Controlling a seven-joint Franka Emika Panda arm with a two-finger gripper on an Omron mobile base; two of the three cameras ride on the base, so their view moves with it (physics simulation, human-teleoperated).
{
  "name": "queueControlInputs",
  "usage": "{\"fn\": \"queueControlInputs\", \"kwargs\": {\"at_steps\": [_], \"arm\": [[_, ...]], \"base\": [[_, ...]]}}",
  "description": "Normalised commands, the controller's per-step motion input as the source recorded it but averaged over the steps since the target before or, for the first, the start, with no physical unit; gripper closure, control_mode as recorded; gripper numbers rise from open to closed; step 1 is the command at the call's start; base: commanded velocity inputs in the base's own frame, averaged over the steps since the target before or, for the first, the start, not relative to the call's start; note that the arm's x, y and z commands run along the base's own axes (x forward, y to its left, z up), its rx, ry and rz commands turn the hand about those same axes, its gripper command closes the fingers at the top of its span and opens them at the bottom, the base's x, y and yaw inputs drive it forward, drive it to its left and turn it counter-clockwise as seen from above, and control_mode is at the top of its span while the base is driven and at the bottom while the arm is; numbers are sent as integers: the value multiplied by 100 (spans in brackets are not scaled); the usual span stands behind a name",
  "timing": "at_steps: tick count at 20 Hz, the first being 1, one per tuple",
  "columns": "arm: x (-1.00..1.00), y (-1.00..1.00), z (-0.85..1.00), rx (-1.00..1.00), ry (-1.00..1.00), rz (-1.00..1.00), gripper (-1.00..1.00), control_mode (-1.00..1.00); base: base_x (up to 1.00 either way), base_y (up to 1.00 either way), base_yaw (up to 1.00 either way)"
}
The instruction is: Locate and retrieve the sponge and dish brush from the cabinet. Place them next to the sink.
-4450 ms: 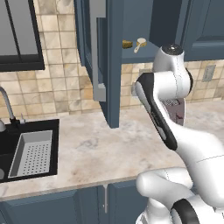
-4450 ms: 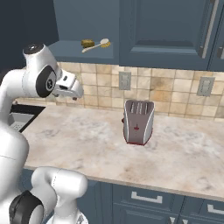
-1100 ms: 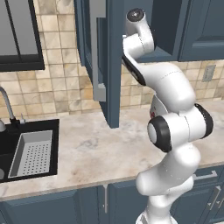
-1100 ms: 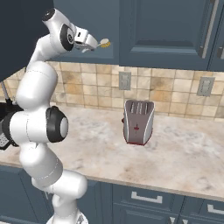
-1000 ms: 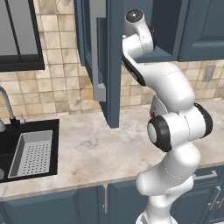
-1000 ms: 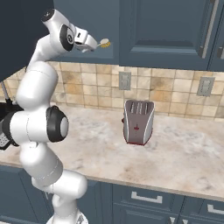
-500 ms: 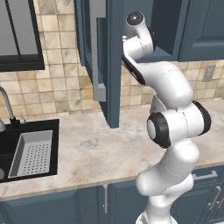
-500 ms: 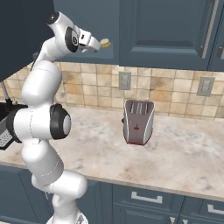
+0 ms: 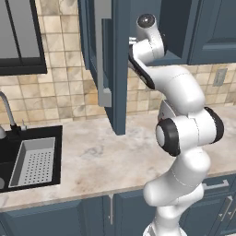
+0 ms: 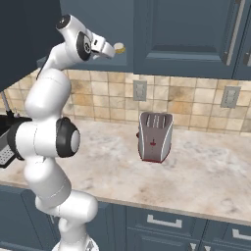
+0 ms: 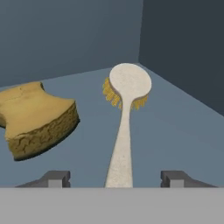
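In the hand view, going left to right, we see the sponge [image 11: 37,116] lying on the cabinet [image 9: 120,60] shelf at about nine o'clock, then the dish brush [image 11: 124,122] at centre, handle running between the tips of our tool [image 11: 114,178], head toward twelve. The jaws stand apart on either side of the handle, gripping nothing yet. We judge the brush pickup is in hand; next, close and lift out toward the sink [image 9: 32,159].

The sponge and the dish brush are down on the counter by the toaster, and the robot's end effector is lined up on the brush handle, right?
Not quite. The hand view shows the sponge and the dish brush lying on the shelf inside the cabinet, not on the counter by the toaster. The rest holds: the end effector is lined up on the brush handle.
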Motion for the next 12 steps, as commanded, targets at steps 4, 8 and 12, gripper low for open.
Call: {"fn": "queueControlInputs", "kwargs": {"at_steps": [4,8,12], "arm": [[0,6,-11,2,-8,-2,100,-100],[0,15,0,0,-2,-6,100,-100],[-7,21,14,0,4,-6,100,-100]], "base": [[0,0,0],[0,0,0],[0,0,0]]}}
